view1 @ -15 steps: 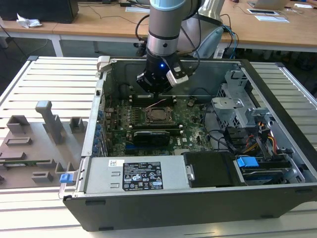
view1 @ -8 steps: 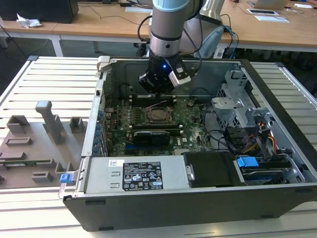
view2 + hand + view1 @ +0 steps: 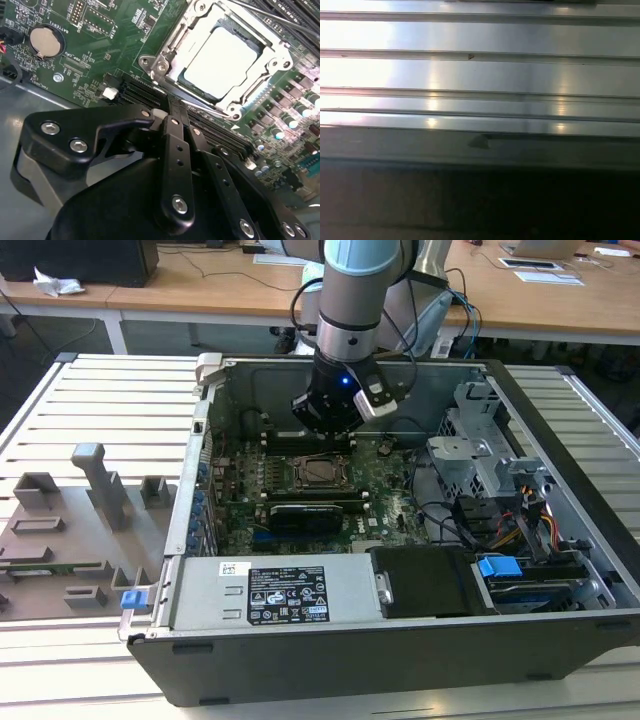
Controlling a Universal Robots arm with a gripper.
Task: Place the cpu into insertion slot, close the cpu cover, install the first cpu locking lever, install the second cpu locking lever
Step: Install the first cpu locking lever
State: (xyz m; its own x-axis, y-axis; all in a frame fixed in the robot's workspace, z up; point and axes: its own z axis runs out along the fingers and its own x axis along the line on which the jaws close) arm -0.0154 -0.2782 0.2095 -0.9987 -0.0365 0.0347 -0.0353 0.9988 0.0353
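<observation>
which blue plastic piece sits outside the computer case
The blue clip at the case's front corner on the exterior view's left; the other blue tab lies inside, by the drive bays.

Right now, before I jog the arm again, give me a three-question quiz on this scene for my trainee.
1. True or false: the cpu sits in the insertion slot with the cpu cover lying flat over it.
2. The gripper is nearest to: A the slot's edge; B the drive cage; C the power supply.
3. Fill in: the coin battery sits on the green ____.
Key: 1 true; 2 A; 3 circuit board.
</observation>
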